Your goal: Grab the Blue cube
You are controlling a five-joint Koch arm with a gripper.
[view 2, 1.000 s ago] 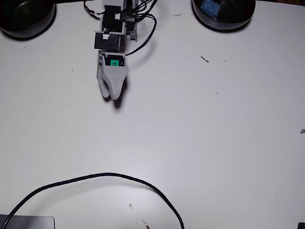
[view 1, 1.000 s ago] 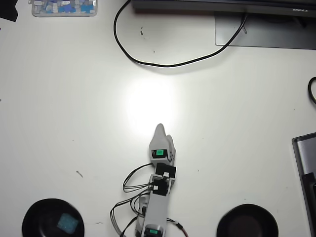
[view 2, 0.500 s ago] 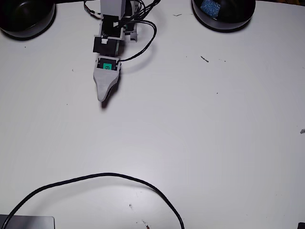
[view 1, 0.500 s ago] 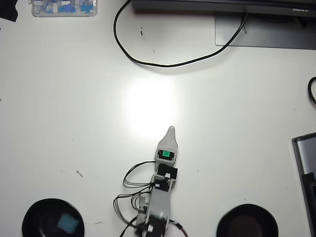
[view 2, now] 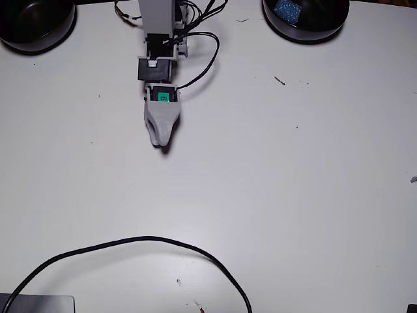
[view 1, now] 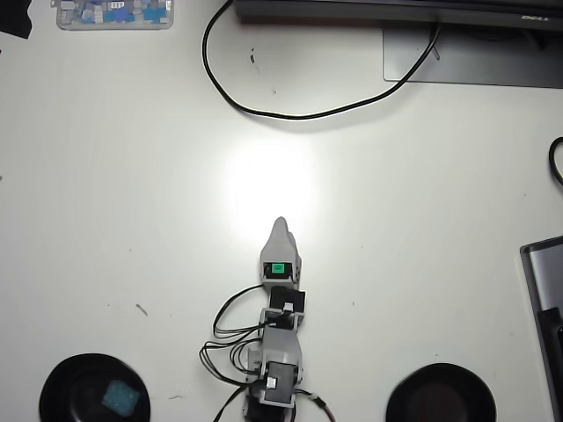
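Blue cube (view 1: 121,397) in black bowl (view 1: 62,380); tool (view 1: 281,225) well apart, empty.

Table (view 1: 123,220) white, bright glare patch at centre. Gripper (view 1: 281,224) pale grey, small green square on its back. Arm (view 1: 280,352) grey-white with black motor blocks, thin black wires. Two bowls black: one (view 1: 62,387) holds blue cube (view 1: 122,398), speckled teal-blue; other bowl (view 1: 440,396) plain dark inside. Cable (view 1: 264,110) black. Clear box (view 1: 114,14) with blue and white bits.
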